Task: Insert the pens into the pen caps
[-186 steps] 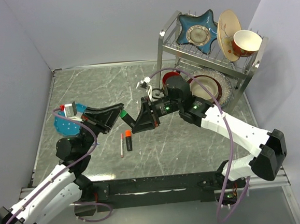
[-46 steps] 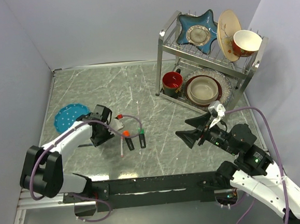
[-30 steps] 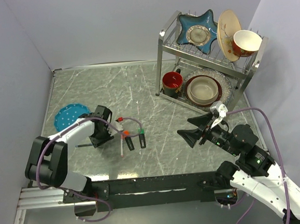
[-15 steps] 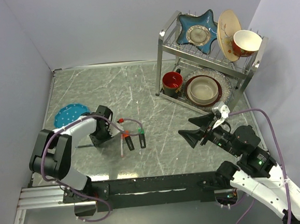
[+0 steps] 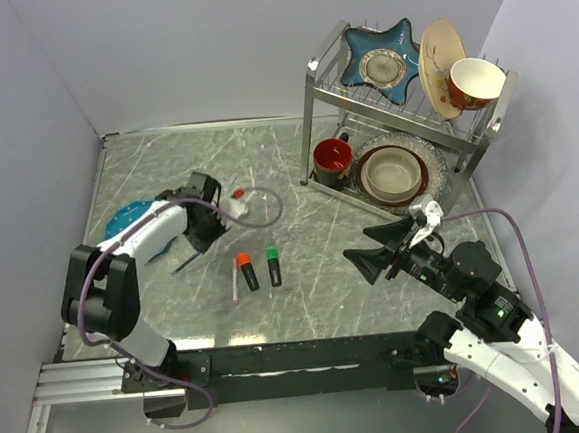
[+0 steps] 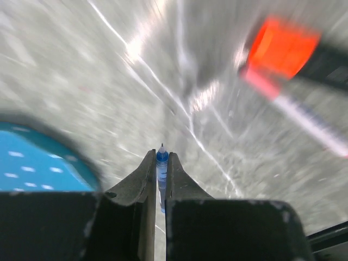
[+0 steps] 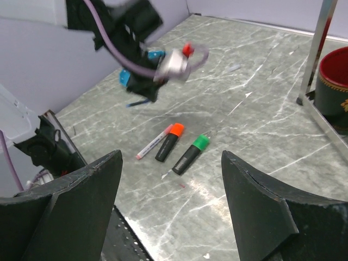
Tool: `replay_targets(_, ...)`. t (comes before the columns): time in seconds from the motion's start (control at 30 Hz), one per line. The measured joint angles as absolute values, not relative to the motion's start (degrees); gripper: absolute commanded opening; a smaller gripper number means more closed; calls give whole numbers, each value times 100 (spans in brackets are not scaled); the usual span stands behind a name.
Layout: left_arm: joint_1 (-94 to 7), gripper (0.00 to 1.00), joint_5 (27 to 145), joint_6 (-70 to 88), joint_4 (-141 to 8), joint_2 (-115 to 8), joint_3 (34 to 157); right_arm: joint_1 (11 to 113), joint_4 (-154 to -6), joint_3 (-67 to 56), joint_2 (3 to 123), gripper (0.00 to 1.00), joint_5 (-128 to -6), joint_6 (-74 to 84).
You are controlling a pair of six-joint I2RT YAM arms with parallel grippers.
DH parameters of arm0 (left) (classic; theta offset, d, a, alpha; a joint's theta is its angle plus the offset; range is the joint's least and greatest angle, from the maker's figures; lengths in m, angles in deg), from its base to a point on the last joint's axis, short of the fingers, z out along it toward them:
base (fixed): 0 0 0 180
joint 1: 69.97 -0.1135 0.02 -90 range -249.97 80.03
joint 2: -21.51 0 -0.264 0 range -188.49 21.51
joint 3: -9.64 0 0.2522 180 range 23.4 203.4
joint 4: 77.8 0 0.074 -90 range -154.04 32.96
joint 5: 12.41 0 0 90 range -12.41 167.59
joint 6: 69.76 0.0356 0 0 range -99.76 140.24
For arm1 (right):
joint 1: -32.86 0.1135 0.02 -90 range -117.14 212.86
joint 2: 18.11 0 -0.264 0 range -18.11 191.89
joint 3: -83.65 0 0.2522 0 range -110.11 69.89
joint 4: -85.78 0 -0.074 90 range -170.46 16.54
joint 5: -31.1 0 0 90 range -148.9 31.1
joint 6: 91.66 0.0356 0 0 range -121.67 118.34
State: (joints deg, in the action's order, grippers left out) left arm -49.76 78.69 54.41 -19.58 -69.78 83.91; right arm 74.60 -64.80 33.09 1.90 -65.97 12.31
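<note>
Jaws of the left gripper (image 6: pixel 160 158) are being kept clamped on the thin blue pen (image 6: pixel 161 180), now being lifted off the table beside the blue plate (image 5: pixel 120 223); the right gripper (image 5: pixel 357 245) jaws are being held apart, unmoved.

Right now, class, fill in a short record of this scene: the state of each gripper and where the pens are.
left gripper: shut on the thin blue pen, beside the blue plate
right gripper: open, holding nothing
lying on the table: white pen, orange-tipped marker, green-tipped marker
layout: the three lie side by side, between the two grippers
</note>
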Motion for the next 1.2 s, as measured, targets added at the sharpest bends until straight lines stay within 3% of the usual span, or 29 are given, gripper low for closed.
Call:
replay_targets(0.43,-4839,1,9283,3290,-1619,-5575,10356,7460,-7590,3362,789,78,-7045,2224)
replay_targets(0.7,-4561,1,10805,1330,-2873,-5009,9980,7460,-8677,3395,1983,78,-7620,2634)
replay_targets(0.9,-4111,1,11570,-174,-4589,-4351,8904,7460,-9055,3349,2934,66,-7928,2860)
replay_targets(1.17,-3919,1,11900,-1081,-5785,-4250,8539,7541,-9483,2888,3924,52,-8490,3179)
replay_targets(1.2,-3914,1,11904,-1116,-5833,-4237,8539,7580,-9536,2859,3994,44,-8527,3196)
